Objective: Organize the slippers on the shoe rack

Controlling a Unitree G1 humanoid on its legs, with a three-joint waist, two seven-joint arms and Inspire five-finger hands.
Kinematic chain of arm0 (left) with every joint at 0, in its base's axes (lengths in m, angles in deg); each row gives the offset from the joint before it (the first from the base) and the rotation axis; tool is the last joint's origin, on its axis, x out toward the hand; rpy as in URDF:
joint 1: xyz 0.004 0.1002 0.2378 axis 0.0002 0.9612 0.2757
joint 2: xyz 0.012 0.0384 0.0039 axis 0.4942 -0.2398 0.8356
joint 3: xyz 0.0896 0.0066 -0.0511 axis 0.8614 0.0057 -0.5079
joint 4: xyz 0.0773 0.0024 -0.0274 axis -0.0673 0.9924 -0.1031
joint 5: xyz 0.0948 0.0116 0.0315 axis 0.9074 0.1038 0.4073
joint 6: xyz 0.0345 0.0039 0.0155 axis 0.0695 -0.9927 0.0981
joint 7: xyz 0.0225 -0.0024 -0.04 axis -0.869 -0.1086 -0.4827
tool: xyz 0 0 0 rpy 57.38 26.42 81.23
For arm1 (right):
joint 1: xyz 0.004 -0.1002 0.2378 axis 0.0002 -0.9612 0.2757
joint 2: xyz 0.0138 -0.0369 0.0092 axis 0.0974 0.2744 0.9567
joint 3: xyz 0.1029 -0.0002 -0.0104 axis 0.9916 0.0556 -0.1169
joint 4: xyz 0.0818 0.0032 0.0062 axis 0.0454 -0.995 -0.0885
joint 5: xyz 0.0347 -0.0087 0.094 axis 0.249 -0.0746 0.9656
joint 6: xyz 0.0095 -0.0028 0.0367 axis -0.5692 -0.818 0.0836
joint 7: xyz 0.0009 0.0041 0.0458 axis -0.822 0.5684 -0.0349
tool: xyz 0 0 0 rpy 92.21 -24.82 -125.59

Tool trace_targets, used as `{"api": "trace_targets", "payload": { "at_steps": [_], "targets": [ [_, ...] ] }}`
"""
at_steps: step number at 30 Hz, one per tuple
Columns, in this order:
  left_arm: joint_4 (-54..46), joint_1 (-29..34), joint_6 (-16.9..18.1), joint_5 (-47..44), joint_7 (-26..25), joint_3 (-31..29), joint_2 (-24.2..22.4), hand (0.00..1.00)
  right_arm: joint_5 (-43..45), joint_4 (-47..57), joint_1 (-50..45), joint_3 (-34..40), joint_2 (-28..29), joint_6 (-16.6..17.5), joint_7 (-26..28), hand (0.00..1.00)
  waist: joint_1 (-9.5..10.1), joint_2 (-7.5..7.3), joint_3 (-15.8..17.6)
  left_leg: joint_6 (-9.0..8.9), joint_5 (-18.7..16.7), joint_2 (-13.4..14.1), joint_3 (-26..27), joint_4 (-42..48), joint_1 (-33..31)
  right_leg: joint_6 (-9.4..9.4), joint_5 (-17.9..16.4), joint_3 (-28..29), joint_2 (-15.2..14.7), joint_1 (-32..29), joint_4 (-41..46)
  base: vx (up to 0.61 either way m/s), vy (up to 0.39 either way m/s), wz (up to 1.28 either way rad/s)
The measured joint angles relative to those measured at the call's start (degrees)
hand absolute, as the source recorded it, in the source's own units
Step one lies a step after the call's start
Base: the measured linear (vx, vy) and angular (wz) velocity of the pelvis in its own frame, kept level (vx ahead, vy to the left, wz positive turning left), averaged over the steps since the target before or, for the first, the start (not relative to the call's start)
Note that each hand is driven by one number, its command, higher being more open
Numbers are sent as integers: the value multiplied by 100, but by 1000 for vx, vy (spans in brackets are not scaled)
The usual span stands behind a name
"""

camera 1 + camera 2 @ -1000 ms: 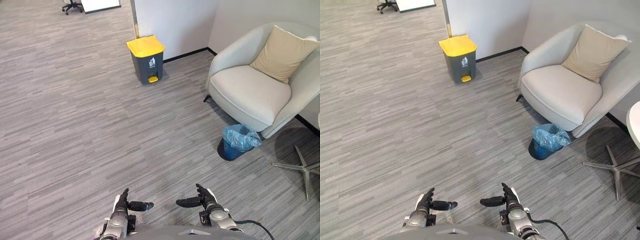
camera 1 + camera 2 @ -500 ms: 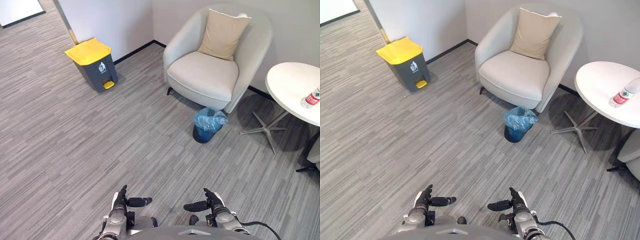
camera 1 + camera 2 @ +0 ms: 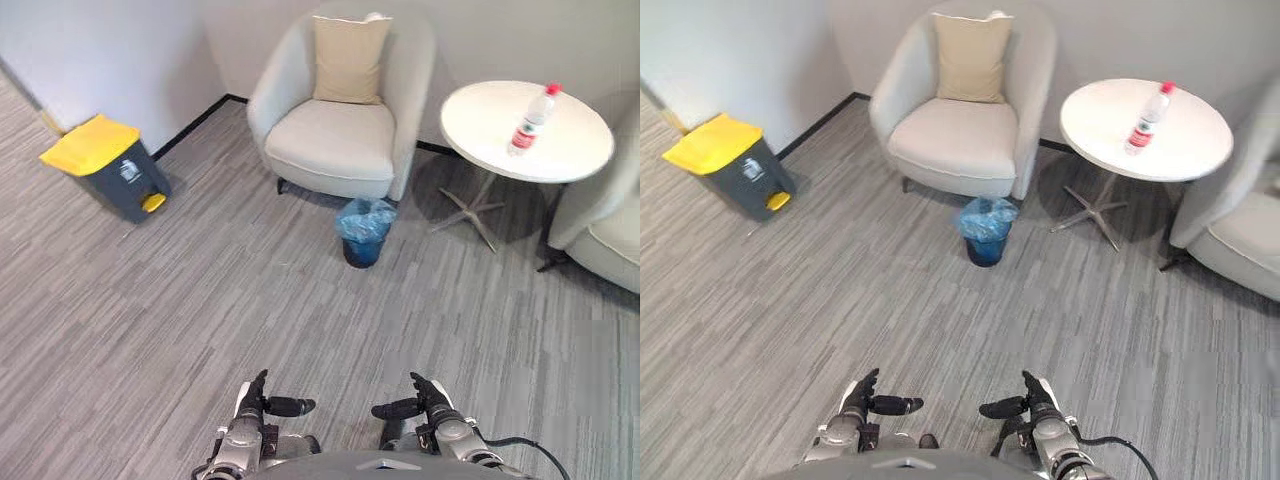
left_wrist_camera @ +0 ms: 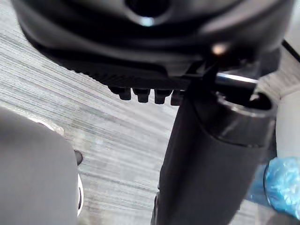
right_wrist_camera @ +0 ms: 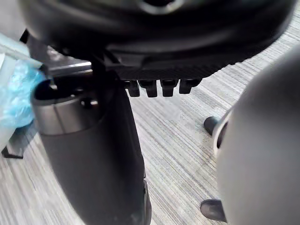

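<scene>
— Where are the slippers and the shoe rack?
— I cannot tell. The left hand [image 3: 249,404] and the right hand [image 3: 432,404] are at the near edge, high above the grey striped carpet floor [image 3: 200,300], with a gap between them.
— How do the hands stand?
— Both are loose and spread, with fingers straight and thumbs stuck out toward each other. They grip nothing.
— And farther out?
— Straight ahead and far off is a cream upholstered armchair [image 3: 335,150], with a tan square cushion [image 3: 349,58] upright against its back. On the floor just in front of it is a small dark round bin lined with a blue plastic bag [image 3: 364,230].
— To the right?
— A round white table [image 3: 570,150] on a metal star foot. A clear plastic bottle with a red cap and red label [image 3: 531,118] stands upright on it. Part of a second pale armchair [image 3: 610,230] is at the right edge.
— To the left?
— By the wall, a dark grey pedal bin with a yellow lid [image 3: 108,168], lid down.
</scene>
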Motion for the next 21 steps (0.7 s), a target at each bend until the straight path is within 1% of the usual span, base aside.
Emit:
{"api": "trace_targets", "payload": {
  "at_steps": [1,2,3,4,5,6,7,8,9,10,11,12,14,16,18,21],
  "targets": [
    [-4,-6,2,14,2,-4,12,100,15,5,-35,60,2,-2,-1,100,2,-23,10,-4,-3,29,-1,57,-2,-25,32,39,39,34,-85,-46,-145,-36],
    [-7,-11,3,6,-2,-25,24,100,74,11,-63,149,6,-1,-11,100,12,-59,35,-80,-53,119,-1,271,-36,-32,42,131,111,79,-154,-50,-137,-37],
    [-9,-33,2,5,-6,-60,36,100,112,9,-82,221,13,-2,-11,100,20,-90,54,-178,-135,243,-5,581,-98,-49,32,235,184,110,-176,-46,-149,-57],
    [-10,-65,2,1,-5,-67,57,100,112,6,-92,224,7,-2,-16,100,45,-120,75,-214,-230,392,-17,1075,-223,-60,24,405,267,130,-173,-24,-117,-74],
    [-10,-87,4,3,0,-67,73,100,112,8,-92,222,6,-1,-17,100,87,-147,93,-154,-264,472,-150,1536,-385,-68,27,637,322,135,-162,5,-78,-71],
    [-11,-91,7,2,2,-66,81,100,113,11,-87,221,6,0,-19,100,99,-170,118,-116,-375,452,-342,1664,-495,-83,32,740,336,134,-159,-2,-44,-94],
    [-14,-108,13,-17,-7,-67,42,100,114,18,-82,238,-26,-5,-41,100,152,-127,134,-132,-583,254,-1078,1675,-571,-91,33,1016,388,92,-156,-15,3,-108],
    [-31,-119,14,-24,-16,-61,15,100,114,19,-102,315,-71,-16,-47,100,170,-83,136,-168,-676,77,-1589,1450,-573,-90,33,1232,426,73,-190,-22,24,-114],
    [-25,-116,12,-25,-19,-52,8,100,124,43,-153,346,-84,-24,-57,100,170,-57,119,-168,-675,29,-1747,1268,-572,-86,36,1273,442,57,-217,-12,49,-98],
    [-5,-85,11,-24,-18,0,-18,100,130,141,-218,358,-136,-22,-67,100,165,72,40,-138,-626,40,-1916,864,-571,-67,68,1360,578,5,-282,-3,66,-66],
    [1,-85,7,-52,-8,-7,-39,100,124,153,-224,368,-148,-20,-71,100,164,119,38,-103,-493,100,-1901,868,-582,-63,108,1411,629,9,-298,12,76,-78],
    [53,-133,-22,-75,-26,-10,-16,100,147,205,-252,497,-112,-25,-86,100,163,95,53,-112,-526,108,-1735,822,-493,-21,190,1502,620,19,-297,61,100,-52],
    [115,-145,-40,-76,-16,-13,28,100,186,276,-307,613,-21,-25,-102,100,127,-9,39,-121,-513,82,-1573,637,-305,-24,269,1568,581,44,-292,93,69,-43],
    [178,-128,-46,-73,-16,-6,20,100,230,270,-330,701,15,-34,-104,100,48,-18,14,-118,-403,57,-1492,266,55,-57,235,1636,580,192,-292,175,42,-19],
    [234,-112,-54,-74,-11,-5,3,100,268,270,-353,766,41,-31,-101,100,-13,0,-59,-140,-296,48,-1478,-52,283,-67,180,1640,602,217,-276,223,26,-3],
    [270,-130,-69,-72,-10,-10,-4,100,320,252,-354,786,51,-36,-93,100,-15,16,-68,-161,-281,42,-1537,-82,294,-83,161,1621,631,214,-273,133,23,0]
  ]
}}
